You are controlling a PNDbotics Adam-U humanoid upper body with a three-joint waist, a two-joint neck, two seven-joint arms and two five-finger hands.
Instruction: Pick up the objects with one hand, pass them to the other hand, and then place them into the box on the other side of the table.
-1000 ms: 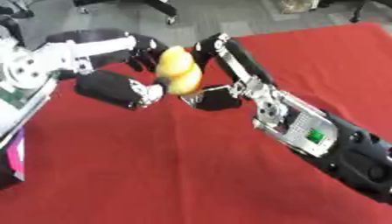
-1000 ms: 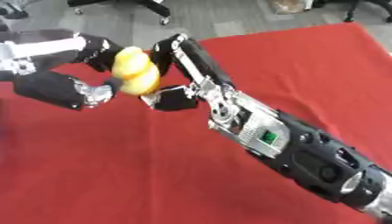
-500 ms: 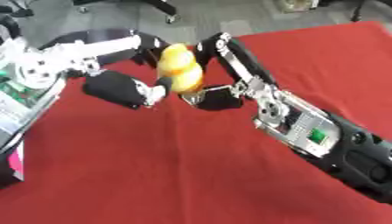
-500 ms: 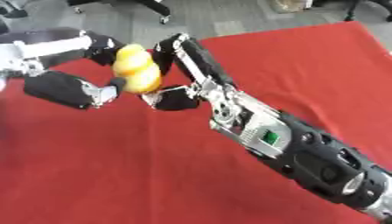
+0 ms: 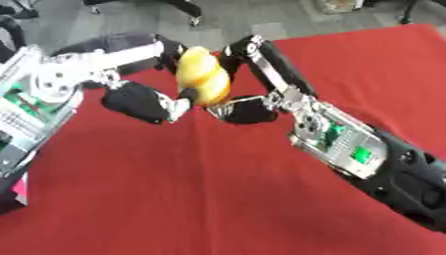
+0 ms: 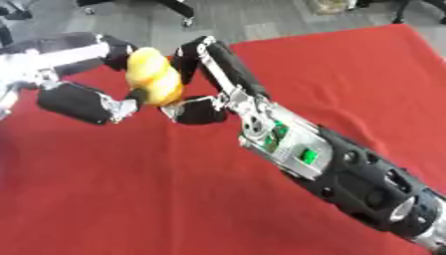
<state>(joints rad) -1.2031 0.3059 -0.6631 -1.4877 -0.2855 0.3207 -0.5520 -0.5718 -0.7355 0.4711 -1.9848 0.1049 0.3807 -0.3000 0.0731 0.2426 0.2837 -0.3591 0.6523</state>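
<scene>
A yellow, lumpy object [image 5: 203,75] hangs above the red table between both hands. My left hand [image 5: 144,99] comes in from the left, its upper fingers [image 5: 131,45] at the upper left of the object and its thumb under it. My right hand [image 5: 261,82] reaches in from the lower right, with its fingers [image 5: 253,50] curled against the object's right side and its thumb [image 5: 244,110] below. Both hands touch the object at once.
The red cloth [image 5: 174,189] covers the table; grey floor and chair legs [image 5: 187,10] lie beyond its far edge. A box edge [image 5: 17,144] with a pink patch shows at the lower left. My right forearm [image 6: 348,174] crosses the lower right.
Both hands and the yellow object have stayed together and barely moved in the view. Left fingers have held about the same at the object's upper left.
</scene>
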